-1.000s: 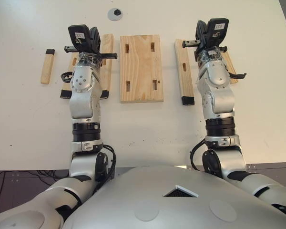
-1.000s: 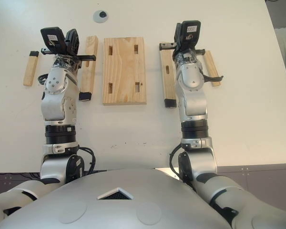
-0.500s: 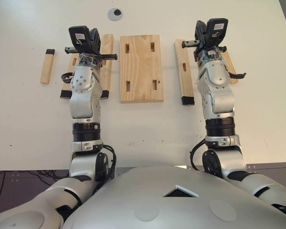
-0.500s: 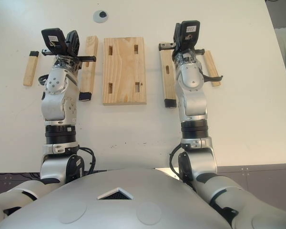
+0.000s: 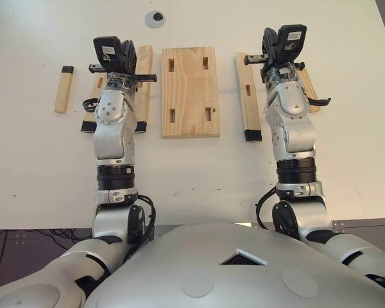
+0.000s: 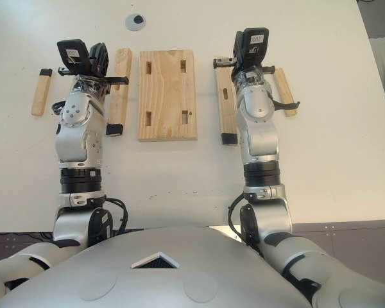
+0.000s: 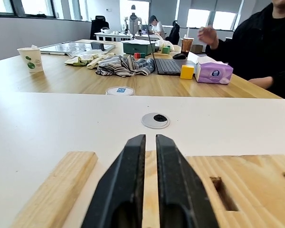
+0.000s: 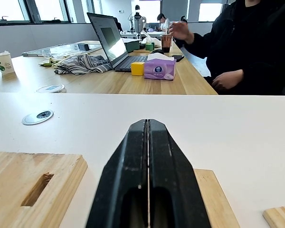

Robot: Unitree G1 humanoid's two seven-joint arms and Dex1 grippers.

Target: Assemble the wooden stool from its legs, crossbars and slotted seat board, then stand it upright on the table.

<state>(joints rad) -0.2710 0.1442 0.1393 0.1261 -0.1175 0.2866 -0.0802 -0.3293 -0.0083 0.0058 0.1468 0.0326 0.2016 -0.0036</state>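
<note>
The slotted seat board lies flat at the middle of the white table. Left of it lie a long leg, another piece partly under my left arm, and a short crossbar. To the right lie a slotted leg and a shorter piece partly hidden by my right arm. My left gripper hovers slightly open over the left pieces, holding nothing. My right gripper is shut and empty, between the slotted leg and the shorter piece.
A round grey grommet sits in the table beyond the seat board. The table's near edge runs close to my body. Bare tabletop stretches on the far left and far right.
</note>
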